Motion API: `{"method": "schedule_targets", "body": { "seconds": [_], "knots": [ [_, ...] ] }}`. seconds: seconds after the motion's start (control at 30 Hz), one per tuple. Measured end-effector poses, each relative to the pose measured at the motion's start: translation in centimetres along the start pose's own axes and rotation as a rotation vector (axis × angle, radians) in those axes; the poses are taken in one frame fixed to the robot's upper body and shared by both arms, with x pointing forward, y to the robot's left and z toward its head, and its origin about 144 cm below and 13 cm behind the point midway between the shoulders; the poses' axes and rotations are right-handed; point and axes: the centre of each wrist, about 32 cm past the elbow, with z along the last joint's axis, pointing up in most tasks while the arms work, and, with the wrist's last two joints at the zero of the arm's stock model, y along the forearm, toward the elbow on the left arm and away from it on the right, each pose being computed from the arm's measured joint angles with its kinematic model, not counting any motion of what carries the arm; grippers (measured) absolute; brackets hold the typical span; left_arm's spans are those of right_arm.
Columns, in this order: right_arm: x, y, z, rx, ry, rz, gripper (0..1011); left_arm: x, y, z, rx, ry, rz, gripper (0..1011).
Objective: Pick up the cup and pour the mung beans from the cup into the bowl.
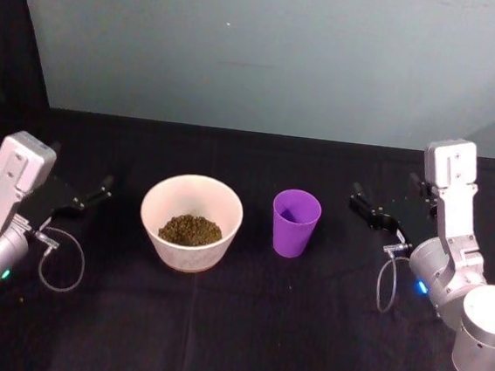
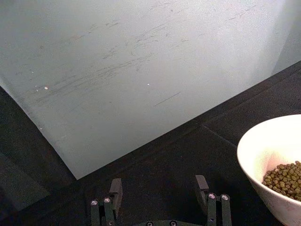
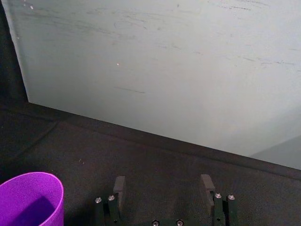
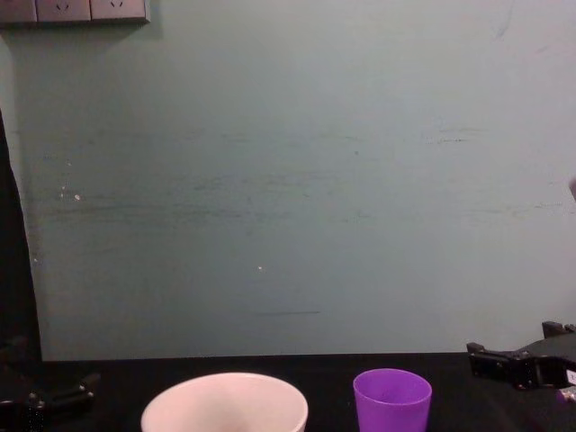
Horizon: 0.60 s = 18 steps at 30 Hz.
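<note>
The cup (image 1: 296, 223) stands upright on the black worktop (image 1: 234, 325), just right of the bowl (image 1: 190, 222), which holds mung beans (image 1: 190, 230). Left gripper (image 1: 104, 186) rests left of the bowl, fingers apart, empty. Right gripper (image 1: 358, 199) sits right of the cup, fingers apart, empty.

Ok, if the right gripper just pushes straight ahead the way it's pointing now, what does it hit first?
Probably the cup: in the head view the open right gripper points toward it. Its wrist view puts the cup off-centre, so it might only clip the rim.
</note>
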Motion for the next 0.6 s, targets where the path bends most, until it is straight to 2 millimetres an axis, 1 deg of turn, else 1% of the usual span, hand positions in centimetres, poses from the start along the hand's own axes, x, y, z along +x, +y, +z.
{"method": "schedule_targets", "body": {
  "seconds": [0.6],
  "knots": [
    [0.00, 0.00, 0.00, 0.000, 0.000, 0.000, 1002, 0.00, 0.00, 0.00, 0.000, 0.000, 0.000, 1011]
  ]
}}
